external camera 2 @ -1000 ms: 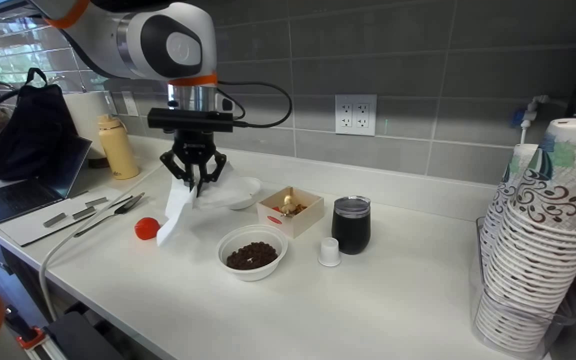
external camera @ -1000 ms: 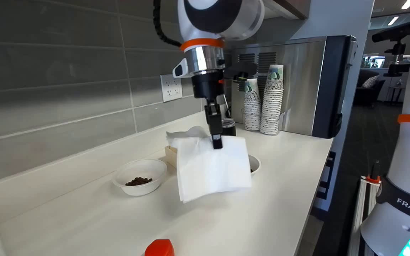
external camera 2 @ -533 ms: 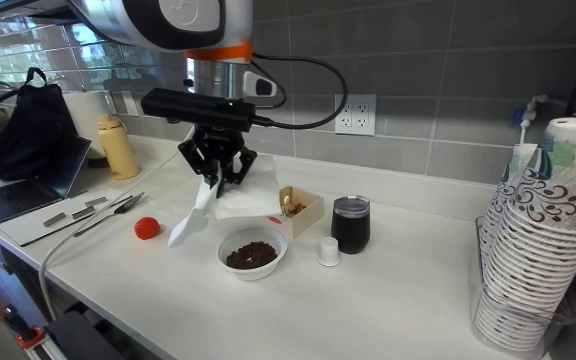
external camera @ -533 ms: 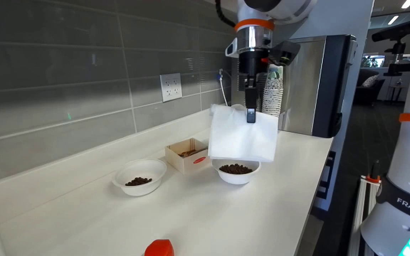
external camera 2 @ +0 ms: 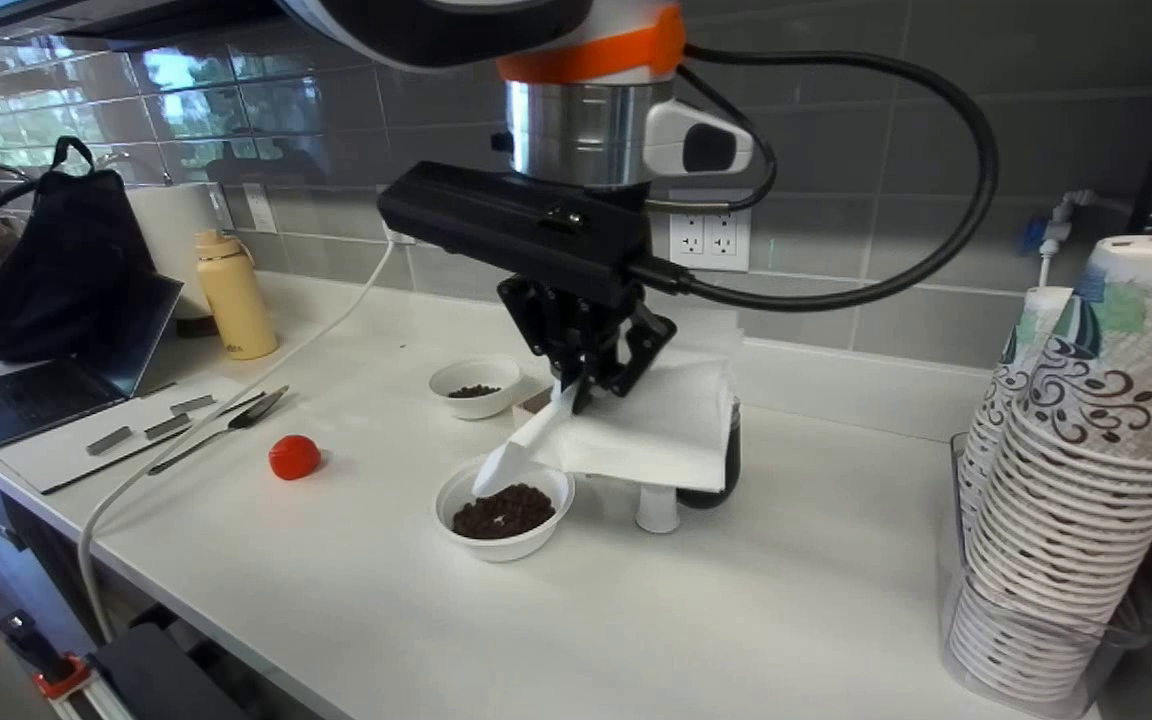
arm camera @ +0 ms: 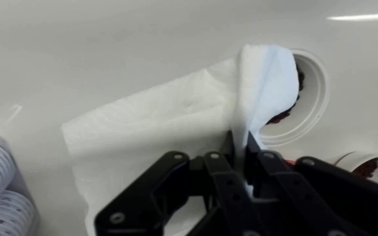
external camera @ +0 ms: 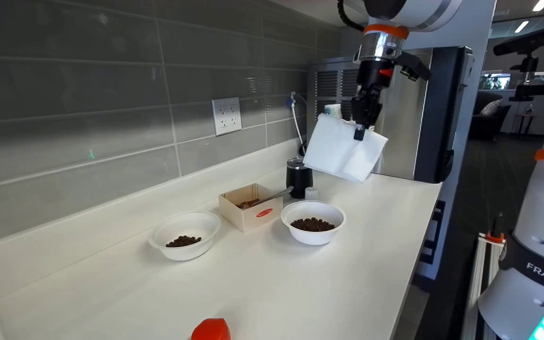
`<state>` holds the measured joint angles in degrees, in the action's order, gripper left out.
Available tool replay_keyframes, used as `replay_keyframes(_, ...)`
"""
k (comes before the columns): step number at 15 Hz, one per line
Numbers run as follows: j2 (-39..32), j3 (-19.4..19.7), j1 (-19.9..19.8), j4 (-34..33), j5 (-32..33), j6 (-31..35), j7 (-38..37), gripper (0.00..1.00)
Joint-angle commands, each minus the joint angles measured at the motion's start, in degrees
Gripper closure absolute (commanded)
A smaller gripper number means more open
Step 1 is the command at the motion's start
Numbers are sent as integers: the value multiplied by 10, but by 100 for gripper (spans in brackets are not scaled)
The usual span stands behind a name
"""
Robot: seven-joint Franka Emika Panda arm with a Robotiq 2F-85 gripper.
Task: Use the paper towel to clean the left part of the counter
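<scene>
My gripper (external camera: 359, 135) is shut on the paper towel (external camera: 343, 147), a white sheet that hangs in the air above the counter (external camera: 262, 293). In an exterior view the fingers (external camera 2: 582, 396) pinch the towel (external camera 2: 651, 430); one end droops over the near bowl and the wide part hides most of the wooden box and black tumbler. In the wrist view the fingertips (arm camera: 240, 144) close on a fold of the towel (arm camera: 162, 118). The towel is tilted and spread to one side, and covers part of a bowl there. The off-white counter (external camera 2: 636, 640) lies below.
Two white bowls (external camera: 184, 253) (external camera: 313, 239) hold dark pellets. A wooden box (external camera: 248, 219), a black tumbler (external camera: 299, 179) and a small white cup (external camera: 311, 193) stand near the wall. Stacked paper cups (external camera 2: 1086, 520), a red object (external camera 2: 294, 457), a cable (external camera 2: 336, 325) and a yellow bottle (external camera 2: 236, 300) are around.
My gripper has carried the towel along the counter toward the paper cups and turned a lot. The towel has uncovered the far bowl and now hangs by the box and tumbler.
</scene>
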<state>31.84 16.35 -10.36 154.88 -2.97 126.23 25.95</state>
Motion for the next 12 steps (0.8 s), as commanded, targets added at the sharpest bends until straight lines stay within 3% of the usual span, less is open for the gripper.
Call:
replay_keyframes(1, -66, 2, -23, -26, 10, 49, -76, 98)
replay_keyframes(7, -213, 6, -11, -30, -8, 151, -92, 98)
replay_keyframes(12, -316, -4, -19, -43, -7, 184, -116, 98)
